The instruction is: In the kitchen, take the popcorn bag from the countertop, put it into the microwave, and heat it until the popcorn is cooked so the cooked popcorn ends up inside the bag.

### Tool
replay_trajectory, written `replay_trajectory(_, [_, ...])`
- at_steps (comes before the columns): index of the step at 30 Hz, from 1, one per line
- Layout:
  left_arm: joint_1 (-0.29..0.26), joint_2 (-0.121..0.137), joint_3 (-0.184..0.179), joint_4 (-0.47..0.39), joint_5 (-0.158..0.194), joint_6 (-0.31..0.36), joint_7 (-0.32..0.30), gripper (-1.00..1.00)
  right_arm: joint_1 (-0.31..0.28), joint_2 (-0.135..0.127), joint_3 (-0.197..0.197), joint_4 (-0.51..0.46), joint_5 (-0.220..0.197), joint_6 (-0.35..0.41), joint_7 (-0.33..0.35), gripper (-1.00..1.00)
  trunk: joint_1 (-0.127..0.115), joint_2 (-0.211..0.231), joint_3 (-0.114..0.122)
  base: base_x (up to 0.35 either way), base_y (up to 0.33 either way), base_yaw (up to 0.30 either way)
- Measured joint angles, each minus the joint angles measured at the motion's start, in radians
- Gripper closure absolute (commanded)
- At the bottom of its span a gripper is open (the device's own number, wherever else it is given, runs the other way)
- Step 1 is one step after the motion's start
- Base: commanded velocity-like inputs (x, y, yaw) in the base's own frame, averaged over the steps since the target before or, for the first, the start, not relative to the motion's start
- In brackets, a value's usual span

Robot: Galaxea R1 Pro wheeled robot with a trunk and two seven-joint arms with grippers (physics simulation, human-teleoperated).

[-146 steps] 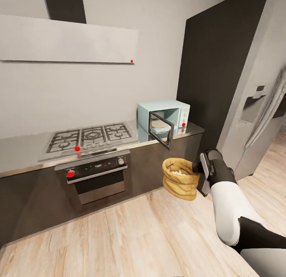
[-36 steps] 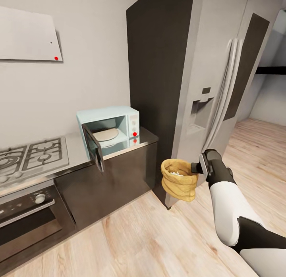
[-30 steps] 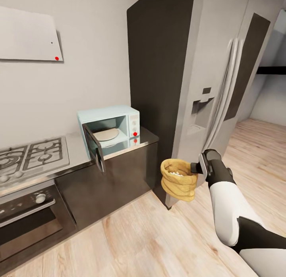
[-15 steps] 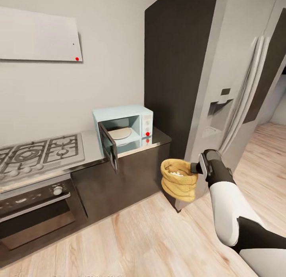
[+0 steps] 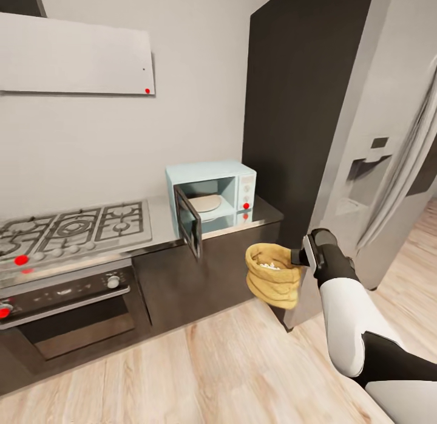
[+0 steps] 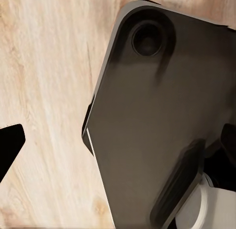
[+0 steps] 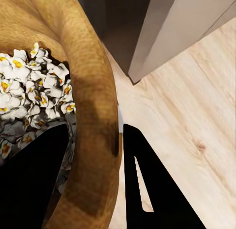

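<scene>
The tan popcorn bag (image 5: 273, 282) hangs over the wood floor in front of the cabinets, with my right gripper (image 5: 298, 257) shut on its rolled rim. In the right wrist view the rim (image 7: 93, 91) sits between the black fingers (image 7: 147, 189), and white popped kernels (image 7: 34, 86) fill the bag. The pale mint microwave (image 5: 238, 180) stands on the grey countertop (image 5: 267, 214), up and to the left of the bag, its door (image 5: 187, 221) swung open and the plate inside bare. My left gripper (image 6: 118, 145) points down at the robot's dark base, fingers wide apart.
A gas hob (image 5: 76, 225) and a steel oven (image 5: 67, 308) lie left of the microwave, under a range hood (image 5: 73, 53). A tall dark panel (image 5: 291, 108) and a steel fridge (image 5: 388, 169) stand right of the counter's end. Wood floor (image 5: 200, 369) stretches in front.
The camera has swung left, so the microwave, counter and fridge sit further right in the picture. The bag stays in my right gripper at the same spot in view.
</scene>
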Motion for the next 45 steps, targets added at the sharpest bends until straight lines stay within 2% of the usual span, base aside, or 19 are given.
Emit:
replay_trajectory(23, [0.0,0.0,0.0,0.0,0.0,0.0,0.0,-1.0,0.0,0.0,0.0,0.0,0.0,0.0,0.001,1.0,0.0,0.0,0.0,0.0,0.0,0.212])
replay_trajectory(45, [0.0,-0.001,0.0,-0.001,0.001,0.0,0.0,-1.0,0.0,-0.002,0.001,0.004,-0.003,0.0,0.006,1.0,0.0,0.0,0.0,0.0,0.0,0.006])
